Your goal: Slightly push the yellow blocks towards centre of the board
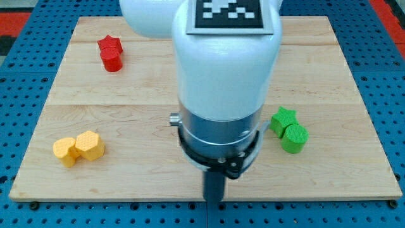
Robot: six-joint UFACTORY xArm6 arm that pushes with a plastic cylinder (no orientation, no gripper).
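Note:
Two yellow blocks lie touching near the board's bottom left: a lobed one [64,151] and a rounded, roughly hexagonal one [90,145] just to its right. My tip [214,199] shows as a dark rod below the arm's body, at the board's bottom edge near the middle. It is far to the right of the yellow blocks and touches no block. The arm's big white and grey body hides the middle of the board.
A red star block [110,52] sits at the top left. A green star [283,120] and a green cylinder [295,138] sit together at the right. The wooden board [329,69] lies on a blue perforated table.

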